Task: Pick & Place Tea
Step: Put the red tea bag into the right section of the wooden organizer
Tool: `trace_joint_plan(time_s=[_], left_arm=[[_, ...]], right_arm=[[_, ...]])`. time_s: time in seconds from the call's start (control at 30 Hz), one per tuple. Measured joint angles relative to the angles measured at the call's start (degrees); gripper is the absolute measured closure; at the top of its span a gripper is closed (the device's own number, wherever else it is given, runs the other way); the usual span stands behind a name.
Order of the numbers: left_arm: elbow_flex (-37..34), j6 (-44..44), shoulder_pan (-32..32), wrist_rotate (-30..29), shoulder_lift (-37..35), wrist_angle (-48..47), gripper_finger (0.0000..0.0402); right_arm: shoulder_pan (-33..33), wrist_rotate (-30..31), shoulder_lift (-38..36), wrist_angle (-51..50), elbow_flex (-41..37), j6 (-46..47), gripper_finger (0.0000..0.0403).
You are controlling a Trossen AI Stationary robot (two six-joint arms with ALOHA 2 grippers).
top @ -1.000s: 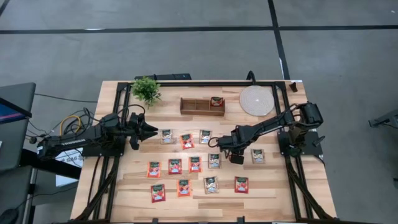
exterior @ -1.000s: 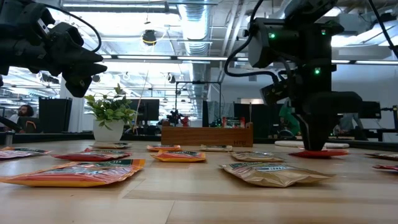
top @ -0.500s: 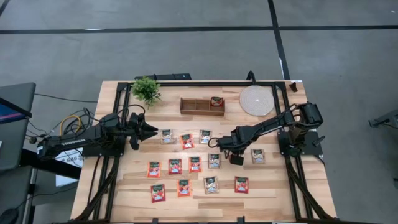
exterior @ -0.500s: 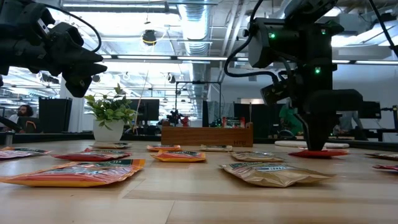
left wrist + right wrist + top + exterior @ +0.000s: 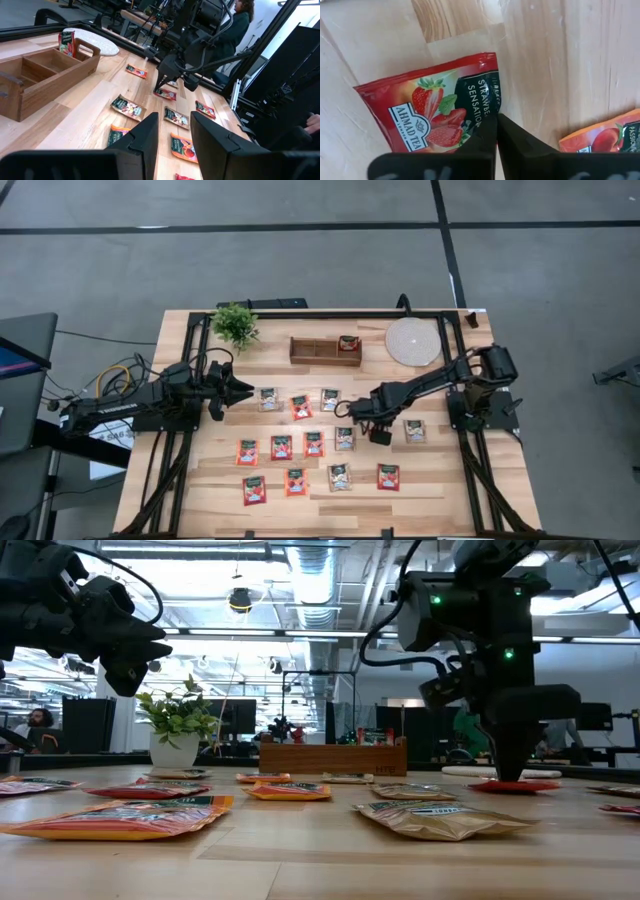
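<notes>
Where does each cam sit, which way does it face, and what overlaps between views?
High: overhead, straight down; both arms, left gripper raised, right gripper down among sachets.
Low: table height, level across toward the wooden tray; both arms come in from above.
Left wrist: past its open fingers toward the right arm.
Right wrist: straight down; its shut fingers on a strawberry sachet.
Shared: high, low and left wrist views all show the tray.
</notes>
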Motion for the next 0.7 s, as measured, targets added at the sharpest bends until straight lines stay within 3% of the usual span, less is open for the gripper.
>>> trace_joint_plan(time_s=[0.43,0.7], left_arm=[[0.0,-0.09,0.02,0.0,0.0,0.0,0.0296],[0.0,-0.12,0.01,0.0,0.0,0.0,0.0296]], right_arm=[[0.95,12.13,-0.02,-11.16,10.4,-0.03,0.0403],[0.06,31.85,-0.1,-15.76,18.28,-4.78,0.0403]])
